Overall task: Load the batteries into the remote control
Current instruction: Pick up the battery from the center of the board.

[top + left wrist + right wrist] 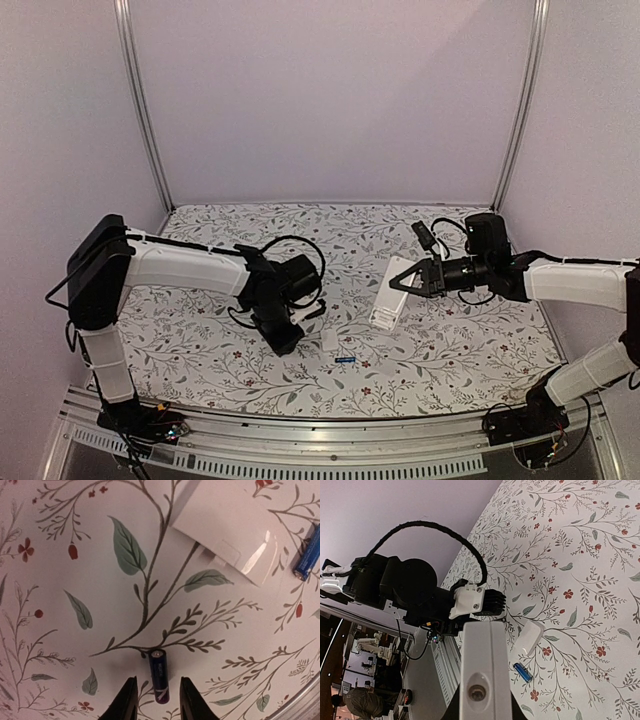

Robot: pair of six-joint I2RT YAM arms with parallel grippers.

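Observation:
The white remote control (384, 305) is held tilted by my right gripper (398, 281), which is shut on its upper end; in the right wrist view the remote (485, 665) points end-on away from the camera. A blackish battery (159, 674) lies on the table between the open fingers of my left gripper (157, 681), untouched. My left gripper (287, 339) hides it from above. The blue battery (346, 358) lies on the cloth near the front, also seen from both wrists (307, 554) (522, 672).
A small flat white cover piece (330, 342) lies between my left gripper and the blue battery; it also shows in both wrist views (225, 530) (532, 637). The floral tablecloth (450, 350) ends at a metal rail (330, 432) along the front.

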